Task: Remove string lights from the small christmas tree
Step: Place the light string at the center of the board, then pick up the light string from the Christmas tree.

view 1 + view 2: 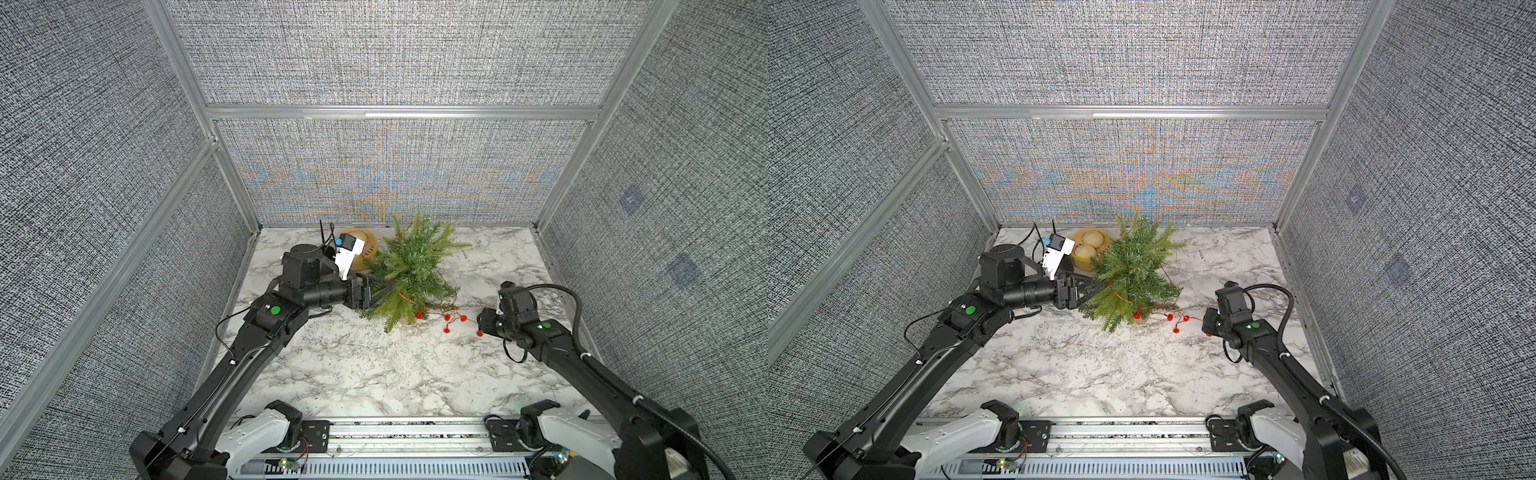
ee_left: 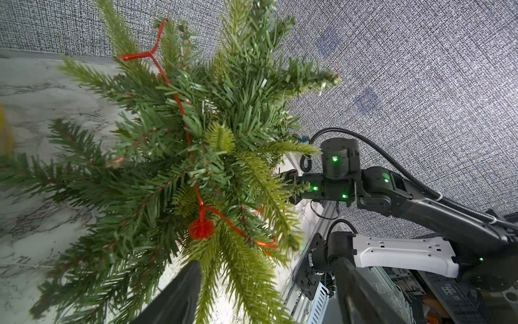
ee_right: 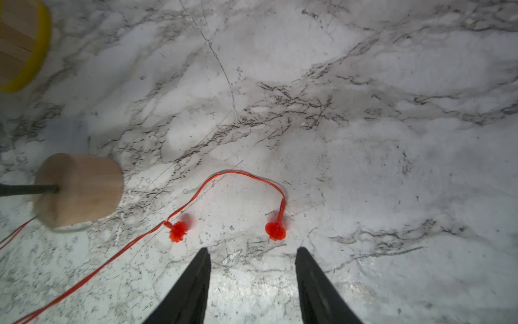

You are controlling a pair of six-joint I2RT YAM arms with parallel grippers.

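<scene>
No legible text, label or number shows anywhere

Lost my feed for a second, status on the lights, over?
Left gripper open in branches, right gripper open by loose bulbs. String lights partly on table, partly in small christmas tree. Yellow bowl left of tree.

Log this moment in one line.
left gripper: open, among branches of tree | right gripper: open, empty, above table | lights: part on tree, part on table
</scene>
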